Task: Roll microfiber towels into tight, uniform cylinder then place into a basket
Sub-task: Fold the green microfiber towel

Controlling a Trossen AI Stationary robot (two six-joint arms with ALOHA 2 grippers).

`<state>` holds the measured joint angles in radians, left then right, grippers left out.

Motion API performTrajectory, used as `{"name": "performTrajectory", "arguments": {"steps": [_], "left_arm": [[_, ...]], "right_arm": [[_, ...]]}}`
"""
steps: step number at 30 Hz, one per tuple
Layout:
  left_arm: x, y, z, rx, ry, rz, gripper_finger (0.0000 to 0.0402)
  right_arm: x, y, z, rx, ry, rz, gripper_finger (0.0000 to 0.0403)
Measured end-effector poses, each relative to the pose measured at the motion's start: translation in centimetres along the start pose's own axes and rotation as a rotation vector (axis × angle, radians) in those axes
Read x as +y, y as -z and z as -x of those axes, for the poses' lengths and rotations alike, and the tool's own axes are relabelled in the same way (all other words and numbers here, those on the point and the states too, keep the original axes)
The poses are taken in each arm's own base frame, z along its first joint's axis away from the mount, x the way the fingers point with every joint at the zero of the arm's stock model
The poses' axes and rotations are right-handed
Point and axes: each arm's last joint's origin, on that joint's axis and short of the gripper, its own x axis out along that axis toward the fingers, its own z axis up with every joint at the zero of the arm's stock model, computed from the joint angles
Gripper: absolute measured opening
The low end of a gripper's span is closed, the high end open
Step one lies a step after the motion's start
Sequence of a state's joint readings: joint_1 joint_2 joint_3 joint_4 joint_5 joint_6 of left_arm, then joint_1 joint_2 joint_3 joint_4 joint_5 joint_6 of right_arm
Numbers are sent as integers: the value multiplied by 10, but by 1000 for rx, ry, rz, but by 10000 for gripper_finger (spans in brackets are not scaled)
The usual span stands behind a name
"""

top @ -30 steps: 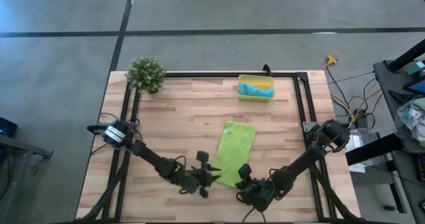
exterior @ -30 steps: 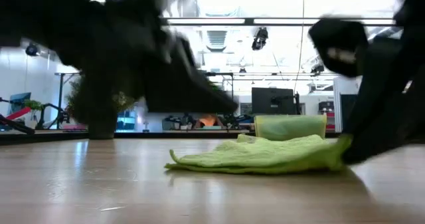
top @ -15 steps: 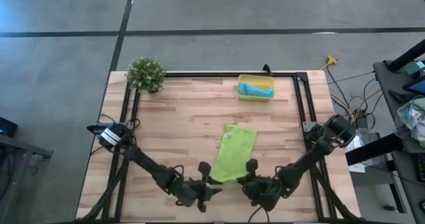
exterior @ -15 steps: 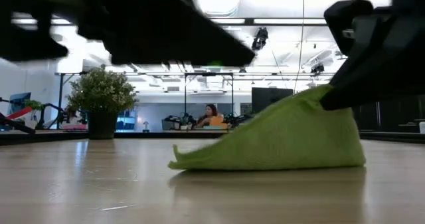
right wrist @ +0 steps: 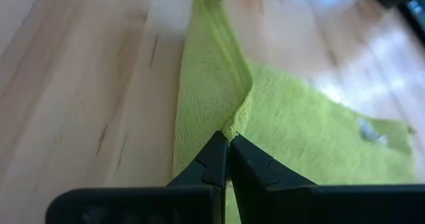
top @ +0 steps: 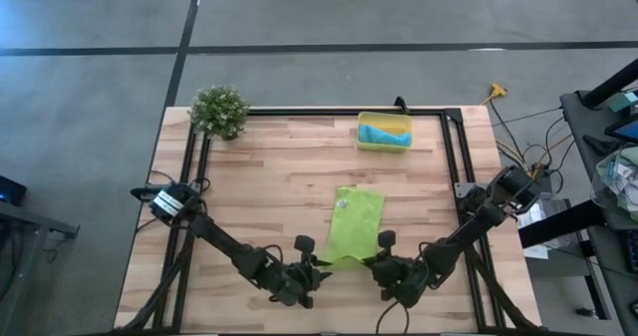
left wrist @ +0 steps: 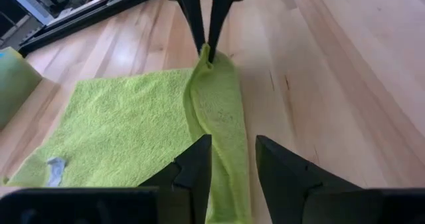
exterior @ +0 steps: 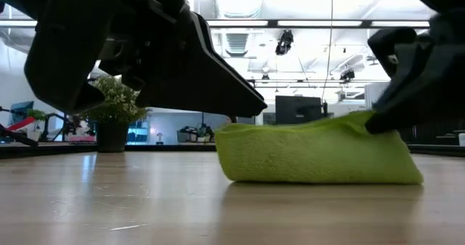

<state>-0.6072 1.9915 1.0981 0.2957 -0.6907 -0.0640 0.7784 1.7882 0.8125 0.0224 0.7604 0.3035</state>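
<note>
No text, label, brand, number or sign can be read in any of the views. The small white tag (left wrist: pixel 56 169) on the lime-green towel (left wrist: pixel 126 127) shows no legible print.
</note>
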Motion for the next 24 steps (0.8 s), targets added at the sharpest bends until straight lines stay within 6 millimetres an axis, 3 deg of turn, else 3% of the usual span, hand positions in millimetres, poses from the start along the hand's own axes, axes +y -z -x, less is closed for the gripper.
{"name": "performTrajectory", "arguments": {"steps": [8, 15, 20, 24], "left_arm": [[3, 1, -2, 3, -6, 2, 103], [4, 1, -2, 4, -9, 4, 103], [4, 0, -2, 4, -8, 4, 103], [4, 0, -2, 3, -8, 4, 103]], "right_arm": [[-4, 8, -2, 42, 10, -8, 9], [-7, 3, 3, 20, 23, -20, 9], [-12, -5, 14, -51, 129, -23, 9], [-13, 2, 17, -67, 225, 16, 9]]}}
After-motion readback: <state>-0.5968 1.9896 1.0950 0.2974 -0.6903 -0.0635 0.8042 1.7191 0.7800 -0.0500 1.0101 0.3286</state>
